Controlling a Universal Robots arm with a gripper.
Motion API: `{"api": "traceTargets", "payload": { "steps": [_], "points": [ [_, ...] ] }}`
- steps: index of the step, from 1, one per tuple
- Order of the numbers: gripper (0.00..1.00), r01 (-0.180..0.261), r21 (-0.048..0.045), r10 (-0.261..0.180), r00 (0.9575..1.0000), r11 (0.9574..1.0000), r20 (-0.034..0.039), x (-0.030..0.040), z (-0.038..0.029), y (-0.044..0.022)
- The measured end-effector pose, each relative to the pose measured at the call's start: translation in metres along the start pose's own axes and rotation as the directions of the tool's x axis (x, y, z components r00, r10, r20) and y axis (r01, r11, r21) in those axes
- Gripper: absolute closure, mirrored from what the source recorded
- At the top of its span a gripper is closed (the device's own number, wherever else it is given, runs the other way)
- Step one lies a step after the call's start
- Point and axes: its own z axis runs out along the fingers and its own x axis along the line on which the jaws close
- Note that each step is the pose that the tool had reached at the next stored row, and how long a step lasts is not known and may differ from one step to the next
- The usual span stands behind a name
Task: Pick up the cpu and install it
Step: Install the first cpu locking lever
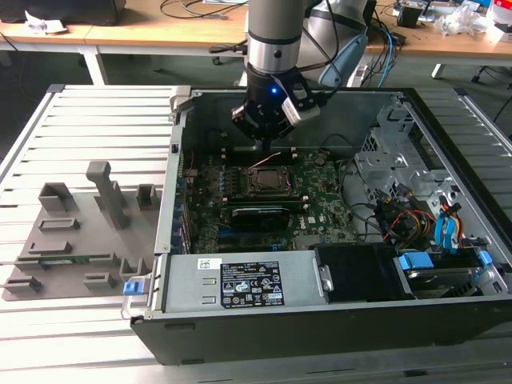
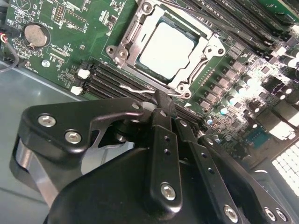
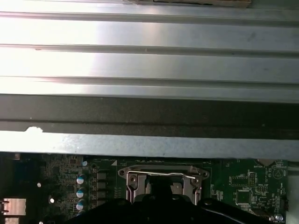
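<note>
1. While the arm hangs over the open computer case [image 1: 336, 320], its pincer [image 1: 268, 144] sits just above the motherboard [image 1: 320, 204], beside the socket [image 1: 266, 181].
2. In the second wrist view, the cpu [image 2: 167, 46] lies seated in the metal-framed socket [image 2: 126, 44], its silvery top exposed and the frame open around it.
3. The pincer [image 2: 161, 105] looks pressed together with nothing between its fingers, its tip touching or just over the thin wire lever [image 2: 138, 88] at the socket's edge.
4. A grey fixture tray [image 1: 80, 240] rests on the slatted counter [image 1: 96, 120], at the exterior view's left.
</note>
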Motion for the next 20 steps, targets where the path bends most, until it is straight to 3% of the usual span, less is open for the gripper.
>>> {"api": "traceTargets", "payload": {
  "steps": [20],
  "points": [
    [0.89,0.001,0.0,-0.001,1.0,1.0,0.0,0.0002,0.0128,0.0016]
  ]
}}
